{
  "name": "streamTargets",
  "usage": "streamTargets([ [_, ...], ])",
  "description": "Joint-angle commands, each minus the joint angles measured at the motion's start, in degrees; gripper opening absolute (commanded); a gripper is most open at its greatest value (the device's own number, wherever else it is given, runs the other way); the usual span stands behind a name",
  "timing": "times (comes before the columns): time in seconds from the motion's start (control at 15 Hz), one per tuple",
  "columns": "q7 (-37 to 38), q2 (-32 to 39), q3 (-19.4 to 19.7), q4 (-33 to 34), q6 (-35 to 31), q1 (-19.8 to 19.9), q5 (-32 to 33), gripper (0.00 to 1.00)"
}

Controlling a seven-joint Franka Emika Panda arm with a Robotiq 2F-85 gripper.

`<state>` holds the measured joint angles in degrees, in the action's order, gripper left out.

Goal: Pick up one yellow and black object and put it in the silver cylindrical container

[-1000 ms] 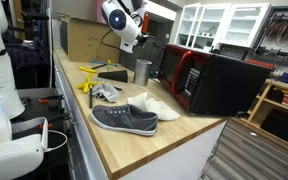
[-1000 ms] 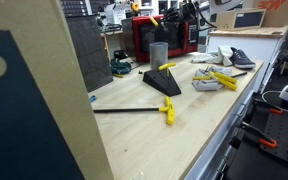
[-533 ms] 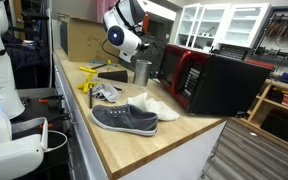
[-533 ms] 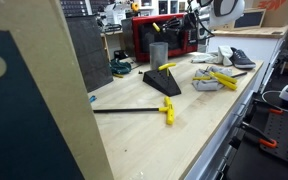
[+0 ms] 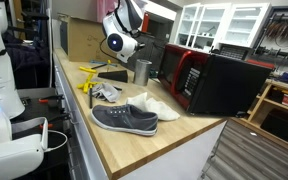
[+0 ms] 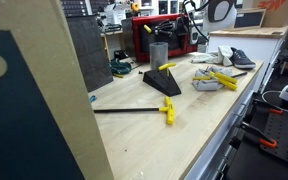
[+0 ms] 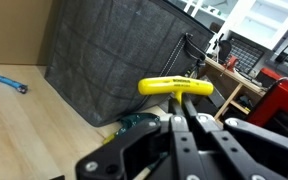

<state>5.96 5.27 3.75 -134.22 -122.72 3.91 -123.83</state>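
Pick completed, placement pending: the gripper [image 7: 180, 122], pinching the black shaft of the yellow and black object [image 7: 175, 87], hangs just above the silver cylindrical container [image 5: 142, 71], where lowering and release are judged still to be done.

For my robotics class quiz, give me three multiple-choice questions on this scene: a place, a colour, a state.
1. Where is the silver container? A beside the microwave; B on top of it; C inside it.
2. The handle of the held tool is: A blue; B yellow; C green.
3. The end effector is: A open; B shut on the held tool; C unseen.
Answers: A, it stands on the table by the microwave; B, yellow in the wrist view; B, it clamps the black shaft.
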Motion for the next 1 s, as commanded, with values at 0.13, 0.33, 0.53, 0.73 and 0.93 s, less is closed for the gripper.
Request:
streamTargets([
  [0.13,-0.76,0.57,0.65,-0.41,2.13,0.6,-1.45,0.01],
  [0.33,-0.76,1.08,1.36,-0.65,2.22,1.13,-1.6,0.01],
  [0.53,-0.9,1.9,2.11,-0.93,2.43,1.95,-1.95,0.01],
  [0.73,-1.21,2.44,2.85,-1.29,2.19,2.51,-2.21,0.32],
  [0.93,-2.72,1.54,3.18,-1.63,0.62,2.53,-1.69,0.54],
])
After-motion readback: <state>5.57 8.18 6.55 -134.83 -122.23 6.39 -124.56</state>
